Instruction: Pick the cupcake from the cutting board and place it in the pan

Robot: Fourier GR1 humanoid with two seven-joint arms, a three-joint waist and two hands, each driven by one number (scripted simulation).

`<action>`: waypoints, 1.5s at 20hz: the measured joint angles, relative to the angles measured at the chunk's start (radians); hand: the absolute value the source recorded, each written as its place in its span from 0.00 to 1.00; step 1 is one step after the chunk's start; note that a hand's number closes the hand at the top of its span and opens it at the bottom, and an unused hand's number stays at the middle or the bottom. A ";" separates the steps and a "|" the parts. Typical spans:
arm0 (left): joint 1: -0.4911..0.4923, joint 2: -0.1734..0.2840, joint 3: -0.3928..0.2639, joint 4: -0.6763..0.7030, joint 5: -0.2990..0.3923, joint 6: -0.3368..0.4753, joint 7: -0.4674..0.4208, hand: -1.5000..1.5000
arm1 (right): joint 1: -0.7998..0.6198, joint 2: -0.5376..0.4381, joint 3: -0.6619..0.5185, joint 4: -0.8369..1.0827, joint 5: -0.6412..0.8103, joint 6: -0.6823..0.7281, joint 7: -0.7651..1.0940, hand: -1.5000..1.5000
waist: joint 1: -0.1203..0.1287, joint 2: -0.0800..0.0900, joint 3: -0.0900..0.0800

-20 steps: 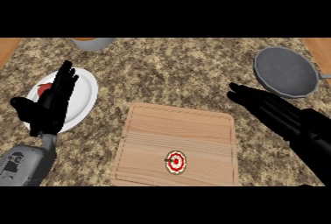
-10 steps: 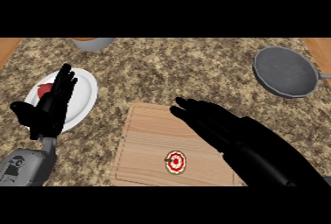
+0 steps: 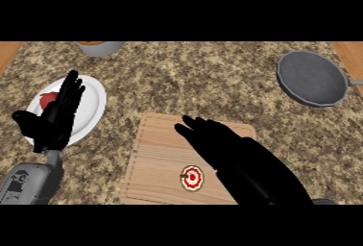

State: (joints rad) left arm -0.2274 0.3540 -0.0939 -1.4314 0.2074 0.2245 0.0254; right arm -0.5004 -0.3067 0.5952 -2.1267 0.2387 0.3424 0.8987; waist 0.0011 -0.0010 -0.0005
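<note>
Right hand (image 3: 227, 149) advanced, cupcake (image 3: 191, 177) beside

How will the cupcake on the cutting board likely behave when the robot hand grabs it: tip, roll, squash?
The cupcake looks small beside the right robot hand, so probably light and easily nudged across the cutting board. It stands upright, round top showing; a sideways push might tip it, and it may then roll. Its top is likely soft, so closing on the sides seems safer.

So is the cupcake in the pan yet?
No. The cupcake sits on the cutting board, and the grey pan at the far right holds nothing.
</note>
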 measured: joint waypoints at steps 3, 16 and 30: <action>-0.015 -0.003 0.015 -0.006 -0.007 -0.003 0.024 0.50 | 0.012 0.011 -0.012 0.037 0.034 0.023 -0.003 0.00 | 0.000 0.000 0.000; 0.019 -0.049 0.054 -0.017 -0.064 -0.042 -0.001 0.50 | 0.092 0.093 -0.008 0.185 0.129 0.142 -0.118 0.00 | 0.001 0.001 0.000; -0.002 -0.085 0.093 -0.006 -0.106 -0.076 0.017 0.50 | 0.108 0.173 0.060 0.290 0.324 0.260 -0.123 0.00 | 0.000 0.001 0.000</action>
State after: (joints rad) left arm -0.2294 0.2693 -0.0014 -1.4375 0.1016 0.1486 0.0429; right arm -0.3926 -0.1333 0.6553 -1.8368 0.5628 0.6028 0.7761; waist 0.0016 -0.0004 -0.0002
